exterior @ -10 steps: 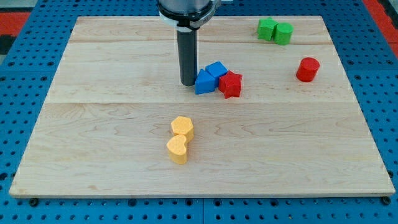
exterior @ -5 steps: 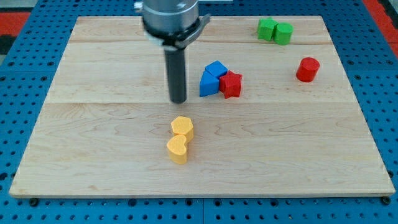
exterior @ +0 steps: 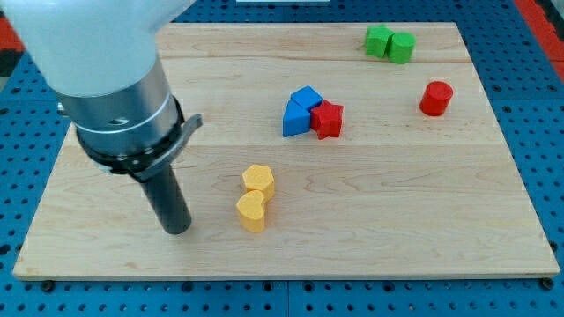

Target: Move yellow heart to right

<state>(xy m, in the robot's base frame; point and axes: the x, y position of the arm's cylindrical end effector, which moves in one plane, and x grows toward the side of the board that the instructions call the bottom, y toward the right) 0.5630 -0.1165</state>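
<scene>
You are looking at a pale wooden board (exterior: 423, 202), its planks joined in visible seams and its grain faint, laid over a blue pegboard (exterior: 26, 132) dotted with holes; red shows at the view's top corners. Your arm (exterior: 106, 70) ends in a smooth dark rod (there is no pincer, so nothing opens or closes), and my tip (exterior: 179, 231) rests on the board near the view's bottom left. The yellow heart (exterior: 252, 211), matte and round-lobed, sits just to the view's right of the tip, apart from it. A second yellow block (exterior: 259, 180), many-sided, touches the heart from above. Toward the centre, a blue triangle (exterior: 293, 120) and a blue cube (exterior: 307, 98) press together, with a red star (exterior: 328, 119) touching them on the view's right. A red cylinder (exterior: 435, 98) stands alone at the right. Two green blocks (exterior: 390, 43) sit side by side near the top right edge.
</scene>
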